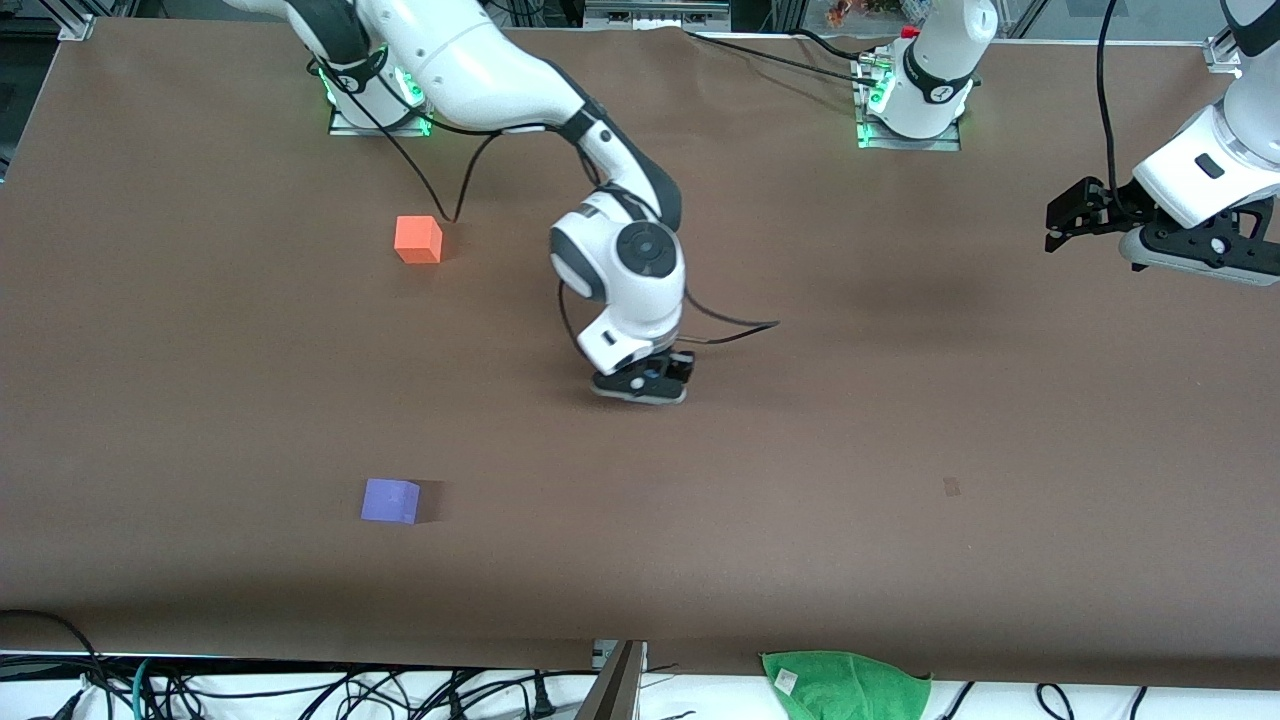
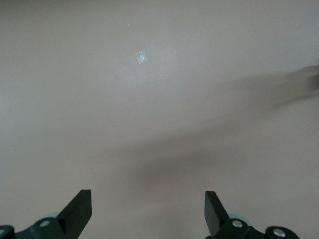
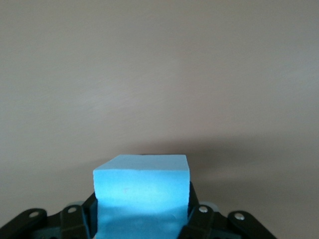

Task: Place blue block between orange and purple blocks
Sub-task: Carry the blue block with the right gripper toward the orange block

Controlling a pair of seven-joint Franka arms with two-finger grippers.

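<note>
Both arms are glossy white with dark grey joint bands. Green lights glow at their bases, upper left and upper right of the front view. A thin black cable loops off the right arm (image 1: 520, 80). The left arm (image 1: 1215, 160) ends in black hardware; silver screws stud each black gripper mount.
</note>
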